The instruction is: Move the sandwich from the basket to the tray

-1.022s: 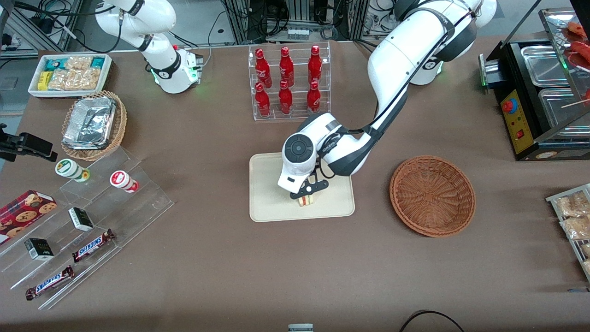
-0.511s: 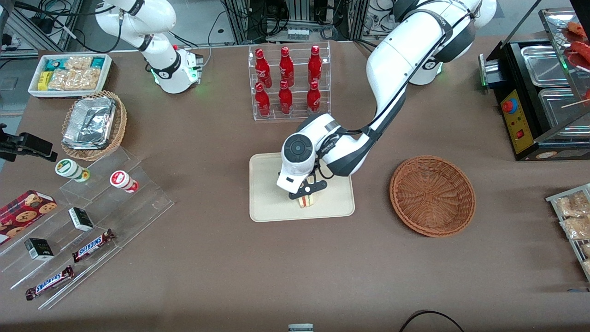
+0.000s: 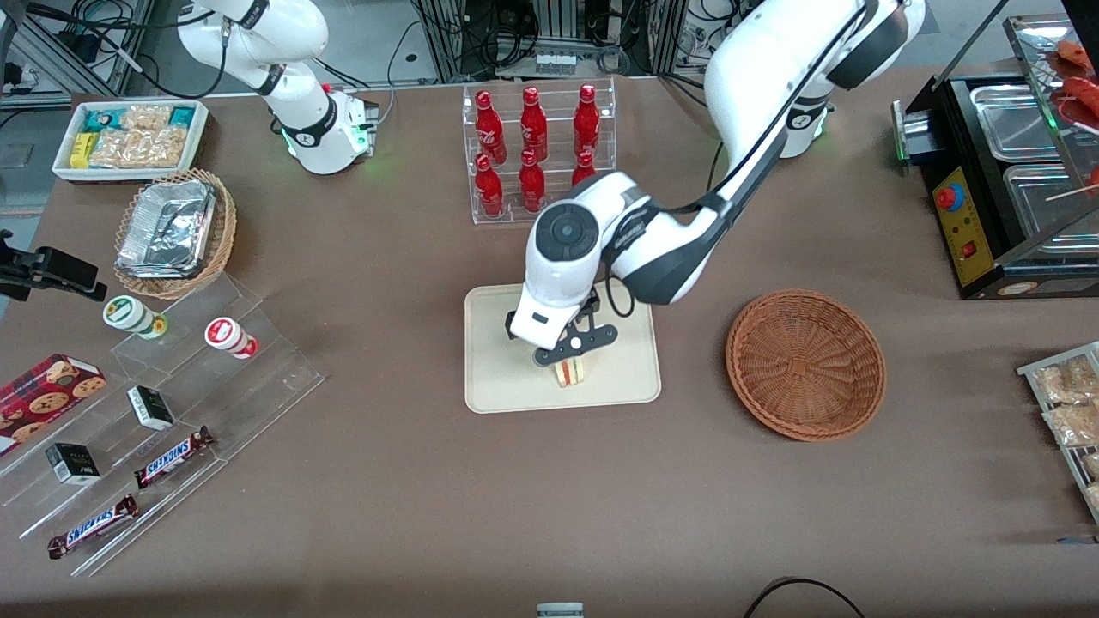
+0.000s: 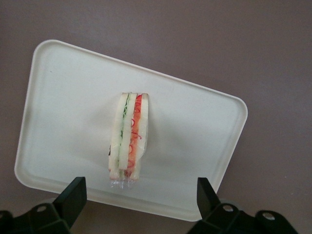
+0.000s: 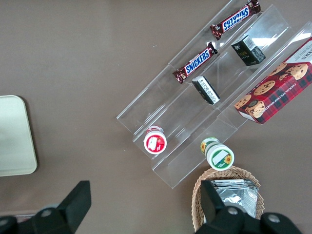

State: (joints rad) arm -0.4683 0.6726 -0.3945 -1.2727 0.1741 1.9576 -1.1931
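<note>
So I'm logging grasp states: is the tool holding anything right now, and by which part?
Nothing. The tool hangs open above the sandwich, which lies free on the tray.

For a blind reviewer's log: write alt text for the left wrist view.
A wrapped sandwich with green and red filling stands on edge on a cream tray, which lies on a brown table. The open gripper hovers above, its black fingers clear of the sandwich.
</note>
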